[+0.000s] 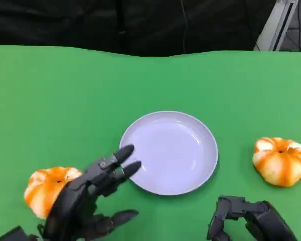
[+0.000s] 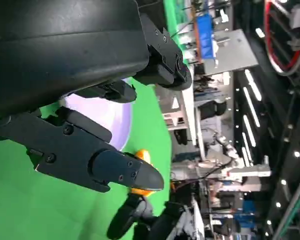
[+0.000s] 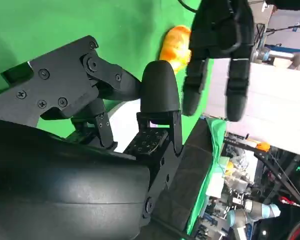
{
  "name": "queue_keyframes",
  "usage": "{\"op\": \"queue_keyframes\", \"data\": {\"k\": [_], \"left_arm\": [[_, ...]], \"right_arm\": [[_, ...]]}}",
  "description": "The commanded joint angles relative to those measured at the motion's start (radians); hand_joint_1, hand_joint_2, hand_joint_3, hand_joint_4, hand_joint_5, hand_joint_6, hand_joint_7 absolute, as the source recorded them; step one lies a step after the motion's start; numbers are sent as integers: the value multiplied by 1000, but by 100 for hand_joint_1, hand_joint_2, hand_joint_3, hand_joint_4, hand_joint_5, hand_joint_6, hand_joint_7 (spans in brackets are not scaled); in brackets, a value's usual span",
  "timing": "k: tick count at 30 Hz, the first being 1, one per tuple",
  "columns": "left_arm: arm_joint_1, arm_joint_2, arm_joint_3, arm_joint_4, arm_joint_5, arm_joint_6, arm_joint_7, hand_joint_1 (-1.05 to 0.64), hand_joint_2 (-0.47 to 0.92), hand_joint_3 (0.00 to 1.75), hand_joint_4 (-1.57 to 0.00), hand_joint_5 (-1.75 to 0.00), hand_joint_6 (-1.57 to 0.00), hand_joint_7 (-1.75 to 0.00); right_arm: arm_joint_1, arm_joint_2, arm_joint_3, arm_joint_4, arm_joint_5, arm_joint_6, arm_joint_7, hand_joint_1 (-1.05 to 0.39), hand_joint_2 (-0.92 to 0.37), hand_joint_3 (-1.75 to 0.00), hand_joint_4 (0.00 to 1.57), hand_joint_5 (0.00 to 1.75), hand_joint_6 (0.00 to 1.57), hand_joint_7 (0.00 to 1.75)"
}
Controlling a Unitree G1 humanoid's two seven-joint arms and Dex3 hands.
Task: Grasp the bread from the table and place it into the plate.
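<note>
Head view: left hand [image 1: 90,201] spread, empty, beside bread [image 1: 47,190]; right hand [image 1: 248,218] curled, empty.

A robotics lab: green-covered table [image 1: 150,80], equipment racks [image 2: 215,55] and another robot arm [image 3: 250,210] beyond.

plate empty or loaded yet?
Empty. The plate shows only its bare white inside; both breads, left and right, sit on the green table outside it.

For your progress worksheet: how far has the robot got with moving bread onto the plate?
Nothing is done yet: the plate is empty and both orange-and-white bread pieces lie on the green table. The left hand is open above the left bread. The right bread lies untouched. Grasping and placing remain.
</note>
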Motion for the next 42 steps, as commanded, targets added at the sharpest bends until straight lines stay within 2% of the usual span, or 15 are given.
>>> {"op": "queue_keyframes", "data": {"k": [1, 9, 16, 20, 30, 35, 42], "left_arm": [[29, 57, 62, -111, 60, -4, 64, -70, 92, 13, -41, -1, -34, -1], [59, 128, 170, -240, 262, -9, 229, -76, 92, 14, -40, 0, -34, 0], [69, 195, 205, -274, 431, 15, 327, -81, 92, 14, -38, 0, -39, -2], [82, 249, 214, -296, 581, 91, 390, -86, 92, 16, -34, 0, -43, -3], [91, 321, 150, -323, 945, 294, 603, -90, 92, 10, -49, -5, -53, -3], [69, 362, 99, -274, 1017, 380, 641, -95, 92, 10, -54, -4, -54, -2], [24, 415, 35, -170, 1031, 435, 680, -101, 92, 14, -64, -5, -60, -3]], "right_arm": [[-4, -13, -9, 2, 8, -4, 1, -24, -63, -92, 81, 153, 78, 132], [-5, -13, -9, 5, 4, -10, -1, -24, -64, -90, 81, 154, 78, 132], [-3, -13, -9, 4, 5, -8, -1, -25, -64, -89, 80, 154, 78, 132], [0, -15, -9, -4, -2, -2, -5, -26, -64, -90, 81, 154, 79, 132], [-3, -16, -10, 5, 5, -8, 0, -25, -63, -91, 80, 154, 78, 132], [3, -17, -10, -5, 2, -4, -3, -25, -63, -90, 80, 155, 78, 132], [7, -19, -10, -11, 3, -4, -2, -24, -63, -91, 80, 156, 78, 133]]}}
